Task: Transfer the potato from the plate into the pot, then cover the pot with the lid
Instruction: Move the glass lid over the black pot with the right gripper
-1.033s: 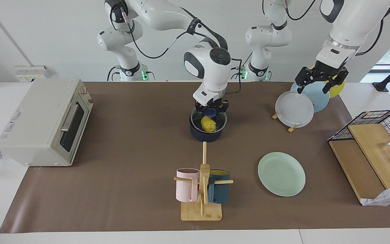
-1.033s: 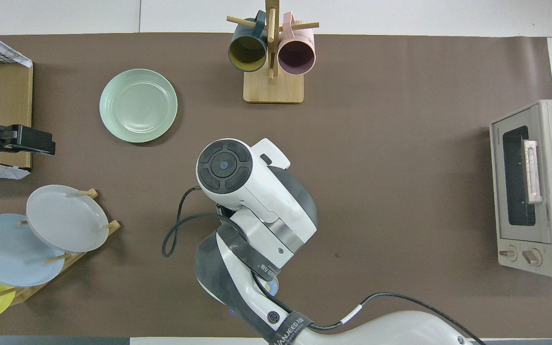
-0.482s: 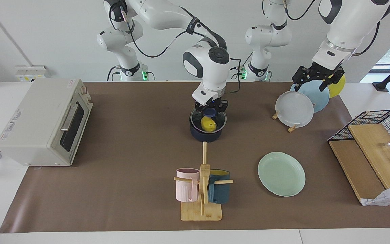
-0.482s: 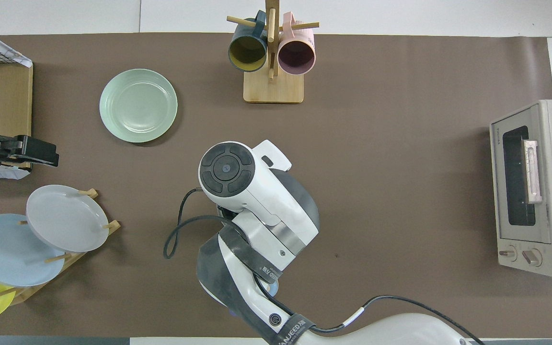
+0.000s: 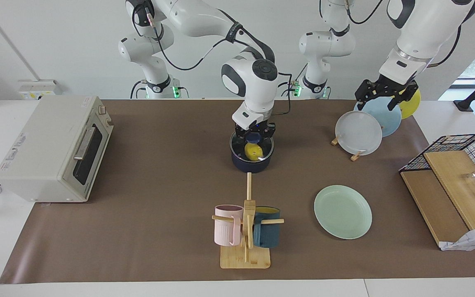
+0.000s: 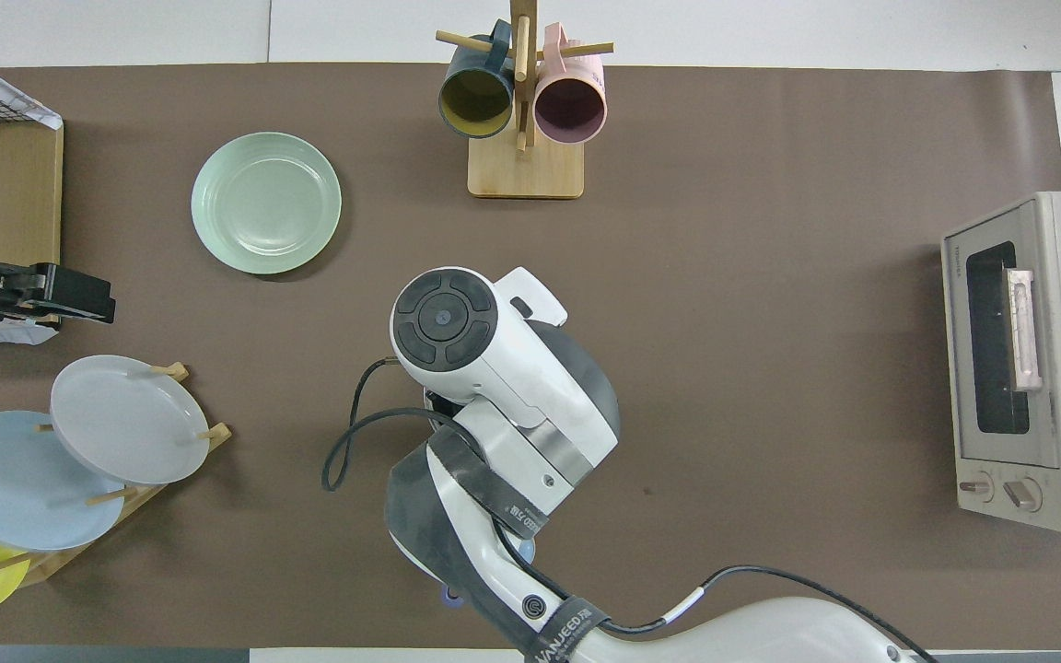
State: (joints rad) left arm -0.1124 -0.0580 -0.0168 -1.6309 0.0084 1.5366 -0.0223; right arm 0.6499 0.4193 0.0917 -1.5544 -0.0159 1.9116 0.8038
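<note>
The dark blue pot [image 5: 250, 164] stands mid-table, near the robots. The yellow potato [image 5: 254, 152] lies inside it and shows through the clear glass lid [image 5: 237, 145]. My right gripper [image 5: 255, 136] is shut on the lid's blue knob and holds the lid at the pot's rim. I cannot tell whether the lid rests on the rim. In the overhead view the right arm [image 6: 494, 368] hides the pot, lid and potato. The mint-green plate [image 5: 343, 211] lies bare, farther from the robots, toward the left arm's end; it also shows in the overhead view [image 6: 266, 203]. My left gripper [image 5: 386, 95] is open and raised near the plate rack.
A rack holds a white-grey plate [image 5: 358, 133], a light blue plate [image 5: 386, 115] and a yellow plate [image 5: 411, 103]. A mug tree [image 5: 245, 231] carries a pink and a teal mug. A toaster oven [image 5: 52, 148] stands at the right arm's end, a wire basket with boards [image 5: 456, 165] at the left arm's.
My right gripper with the lid has shifted slightly over the pot. My left gripper has moved a little near the plate rack, toward the robots.
</note>
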